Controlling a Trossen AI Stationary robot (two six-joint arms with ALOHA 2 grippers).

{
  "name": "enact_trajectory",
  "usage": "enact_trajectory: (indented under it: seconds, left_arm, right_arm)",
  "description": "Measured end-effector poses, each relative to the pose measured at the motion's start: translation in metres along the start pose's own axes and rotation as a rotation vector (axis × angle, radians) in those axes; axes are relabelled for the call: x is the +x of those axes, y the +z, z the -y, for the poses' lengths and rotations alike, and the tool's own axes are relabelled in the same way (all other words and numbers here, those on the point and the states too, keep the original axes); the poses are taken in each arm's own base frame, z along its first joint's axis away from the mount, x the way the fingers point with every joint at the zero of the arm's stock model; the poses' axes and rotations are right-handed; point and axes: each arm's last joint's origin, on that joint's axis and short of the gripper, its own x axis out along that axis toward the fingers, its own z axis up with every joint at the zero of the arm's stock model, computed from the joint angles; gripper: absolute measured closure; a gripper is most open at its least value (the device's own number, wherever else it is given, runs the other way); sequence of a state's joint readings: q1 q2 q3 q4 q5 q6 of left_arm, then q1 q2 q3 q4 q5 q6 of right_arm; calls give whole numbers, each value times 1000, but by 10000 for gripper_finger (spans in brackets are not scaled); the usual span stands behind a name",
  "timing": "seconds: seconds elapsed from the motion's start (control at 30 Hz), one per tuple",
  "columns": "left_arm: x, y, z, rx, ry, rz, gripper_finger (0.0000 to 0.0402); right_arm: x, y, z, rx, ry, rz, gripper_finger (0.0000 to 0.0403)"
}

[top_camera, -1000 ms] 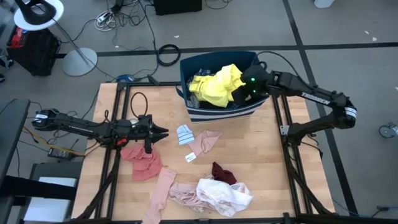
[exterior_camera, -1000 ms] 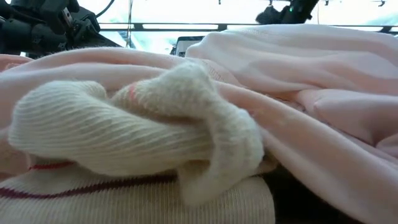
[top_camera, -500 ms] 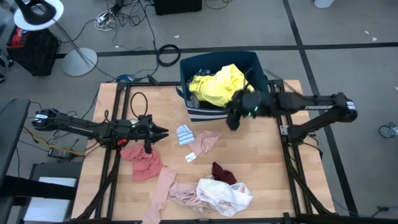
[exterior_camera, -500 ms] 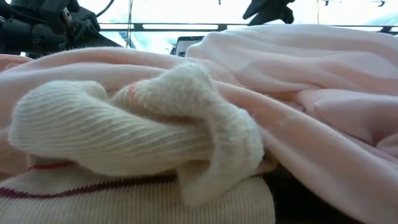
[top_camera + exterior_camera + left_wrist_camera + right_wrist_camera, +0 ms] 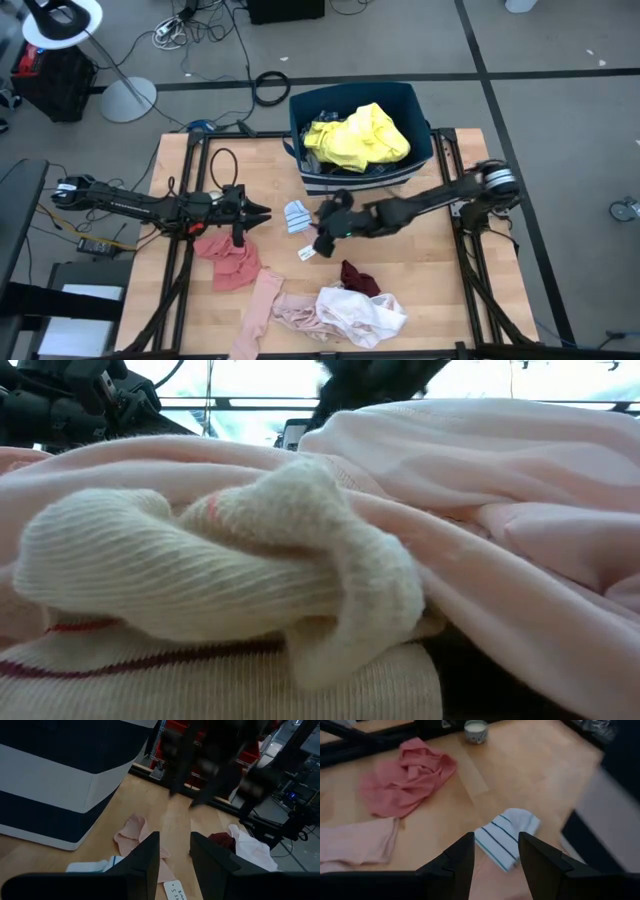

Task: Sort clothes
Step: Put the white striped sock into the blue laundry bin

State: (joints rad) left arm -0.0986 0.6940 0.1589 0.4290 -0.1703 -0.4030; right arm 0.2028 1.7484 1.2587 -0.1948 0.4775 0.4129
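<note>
Bright yellow garment (image 5: 355, 137) binned; approx 6 clothes left on surface (image 5: 425, 250); right gripper (image 5: 322, 234) & left gripper (image 5: 262, 211) fingers open, empty

Bin (image 5: 412, 165), upper centre: navy with white stripes. Garment inside (image 5: 358, 136): bright yellow. Small folded cloth (image 5: 506, 838): white, thin teal stripes. Crumpled garment (image 5: 232, 262), lower left: salmon red. Bottom-centre pile (image 5: 360, 312): white and pale pink. Adjacent garment (image 5: 358, 276): maroon.
</note>
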Motion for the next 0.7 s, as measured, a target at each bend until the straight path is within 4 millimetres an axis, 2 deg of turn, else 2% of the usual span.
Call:
enact_trajectory:
  seconds: [0.17,0.43,0.53,0.6,0.67,0.7]
  left_arm:
    - [0,0,0,-1,-3,-1,287]
    - [0,0,0,3,-3,-2,287]
    - [0,0,0,3,-2,-2,287]
    - [0,0,0,3,-2,-2,286]
    - [0,0,0,3,-2,-1,286]
    - [0,0,0,4,-2,-2,286]
  right_arm:
    - [56,-25,0,-7,-38,-9,250]
    - [123,-74,15,27,-116,-75,252]
    - [135,-81,15,45,-97,-58,272]
    - [137,-82,14,62,-77,-52,311]
    - [133,-80,10,44,-56,-51,367]
    - [129,-78,8,9,-41,-56,382]
